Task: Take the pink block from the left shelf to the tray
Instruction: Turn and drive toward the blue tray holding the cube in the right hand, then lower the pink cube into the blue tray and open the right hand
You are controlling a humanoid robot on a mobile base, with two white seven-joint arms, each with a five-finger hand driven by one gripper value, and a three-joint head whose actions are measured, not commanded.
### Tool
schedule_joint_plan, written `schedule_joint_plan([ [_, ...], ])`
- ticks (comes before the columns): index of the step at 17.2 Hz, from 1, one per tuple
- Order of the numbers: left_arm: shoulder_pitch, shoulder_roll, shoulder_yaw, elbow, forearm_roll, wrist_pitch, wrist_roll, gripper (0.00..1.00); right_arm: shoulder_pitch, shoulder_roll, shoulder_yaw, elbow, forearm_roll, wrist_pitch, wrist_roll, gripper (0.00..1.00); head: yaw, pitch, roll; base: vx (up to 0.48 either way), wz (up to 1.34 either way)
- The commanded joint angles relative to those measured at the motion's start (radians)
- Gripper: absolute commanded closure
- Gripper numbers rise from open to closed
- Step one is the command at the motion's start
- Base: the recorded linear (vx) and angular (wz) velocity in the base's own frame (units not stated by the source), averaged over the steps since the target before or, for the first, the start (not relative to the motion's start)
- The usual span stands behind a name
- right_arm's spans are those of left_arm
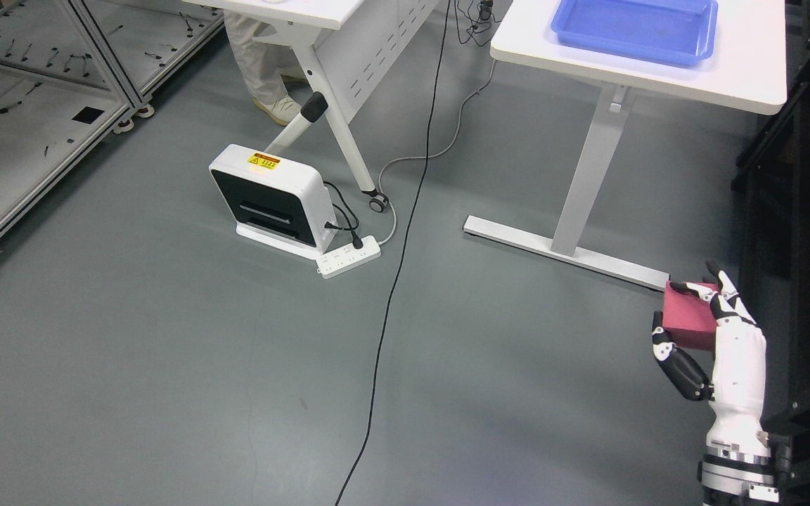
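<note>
You've got one pink block, one blue tray and one robot hand in view, the right hand, coming up from the bottom right corner. Two worktops: the white one at top right carrying the tray, and a second white one at top centre w/ a folding frame on castors. Also on the floor: one white box-shaped device w/ a yellow warning label, one white power strip just beside it, one long black cable running down the middle. One metal rack at far left. A person's trouser leg and shoe show behind the folding worktop.

The block looks dark pink to maroon, box-shaped, flat faces, sharp edges, slightly tilted.

It's in the air over the grey floor, near the foot of the tray worktop and well apart from the tray. Your right hand has the fingers curled over the block's top right edge and the black thumb up against its lower left side, so the block sits clamped between them, against the palm. Left hand isn't visible.
</note>
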State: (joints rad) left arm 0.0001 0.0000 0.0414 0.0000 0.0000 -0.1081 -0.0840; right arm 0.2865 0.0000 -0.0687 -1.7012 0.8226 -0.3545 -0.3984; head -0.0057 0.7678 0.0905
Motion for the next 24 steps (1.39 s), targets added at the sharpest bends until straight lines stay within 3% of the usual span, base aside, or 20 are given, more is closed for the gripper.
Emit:
schedule_joint_plan([
  [1, -0.023, 0.017, 0.000, -0.017, -0.002, -0.001, 0.000, 0.00, -0.004, -0.017, 0.003, 0.000, 0.001, 0.000, 0.000, 0.97, 0.0000, 0.000, 0.000, 0.356, -0.06],
  [24, -0.023, 0.017, 0.000, -0.017, -0.002, -0.001, 0.000, 0.00, -0.007, -0.017, 0.001, -0.002, 0.000, -0.014, 0.001, 0.96, 0.0000, 0.000, 0.000, 0.416, -0.10],
])
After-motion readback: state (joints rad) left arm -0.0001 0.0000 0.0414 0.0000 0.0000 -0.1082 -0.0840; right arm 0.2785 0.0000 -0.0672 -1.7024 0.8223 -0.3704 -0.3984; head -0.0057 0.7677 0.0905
